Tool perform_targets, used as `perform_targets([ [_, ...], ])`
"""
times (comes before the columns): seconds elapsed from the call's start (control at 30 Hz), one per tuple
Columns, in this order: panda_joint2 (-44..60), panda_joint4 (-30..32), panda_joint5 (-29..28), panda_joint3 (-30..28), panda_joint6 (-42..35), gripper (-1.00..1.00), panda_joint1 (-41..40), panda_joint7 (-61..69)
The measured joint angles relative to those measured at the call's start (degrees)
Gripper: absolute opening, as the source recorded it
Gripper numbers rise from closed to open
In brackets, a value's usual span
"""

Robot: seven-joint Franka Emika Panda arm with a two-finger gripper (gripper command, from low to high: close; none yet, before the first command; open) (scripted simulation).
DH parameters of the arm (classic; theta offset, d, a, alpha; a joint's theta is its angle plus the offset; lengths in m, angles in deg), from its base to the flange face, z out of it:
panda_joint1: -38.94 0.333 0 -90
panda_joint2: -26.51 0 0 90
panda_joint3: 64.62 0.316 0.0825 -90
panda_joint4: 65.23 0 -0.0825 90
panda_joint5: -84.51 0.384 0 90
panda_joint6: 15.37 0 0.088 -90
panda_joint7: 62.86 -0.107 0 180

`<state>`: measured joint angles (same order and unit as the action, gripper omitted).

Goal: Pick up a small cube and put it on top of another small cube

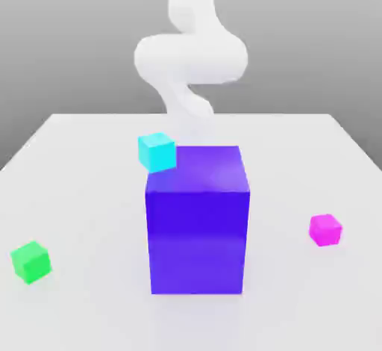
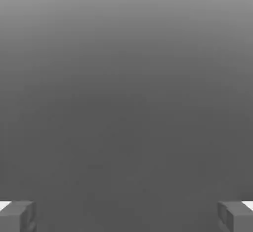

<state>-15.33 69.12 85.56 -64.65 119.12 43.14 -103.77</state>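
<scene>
Cubes, four in all: three small, one large.

- Small magenta cube, one: rests on the white table toward the exterior view's right, well apart from all else.
- Small green cube, one: rests on the table at the exterior view's left, nearer the front edge, well apart from the magenta cube.
- Small cyan cube, one: tilted, at the upper left corner of the large cube as seen; whether it touches cannot be told.
- Large blue-violet cube, one: upright at the table's middle, between the green and magenta cubes.

Arm, one: white, rising behind the large cube, bent over above the table's rear.

Gripper: two grey fingertips stand wide apart at opposite sides of the hand view, nothing between them; released, grasping nothing.

Open room: bare tabletop surrounds both the green and magenta cubes on all sides; the large cube stands in the line between them. The table's rear edge lies behind the large cube.
</scene>
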Motion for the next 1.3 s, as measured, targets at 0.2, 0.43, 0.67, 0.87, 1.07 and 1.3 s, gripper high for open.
perform_targets([
  [0.2, 9.8, 6.3, 2.5, 0.7, 6.6, 0.0, 10.0, 12.0],
  [0.43, 20.9, 13.4, 4.8, 3.0, 14.1, 0.0, 20.6, 25.2],
  [0.67, 31.9, 20.6, 5.5, 7.6, 21.6, 0.0, 29.0, 37.2],
  [0.87, 41.4, 26.8, 0.2, 11.9, 28.2, 0.0, 35.8, 43.3],
  [1.07, 53.2, 26.2, -9.2, 5.5, 37.4, 0.0, 40.8, 38.8],
  [1.3, 58.5, 25.2, -10.5, 2.4, 41.6, -1.0, 43.7, 37.7],
])
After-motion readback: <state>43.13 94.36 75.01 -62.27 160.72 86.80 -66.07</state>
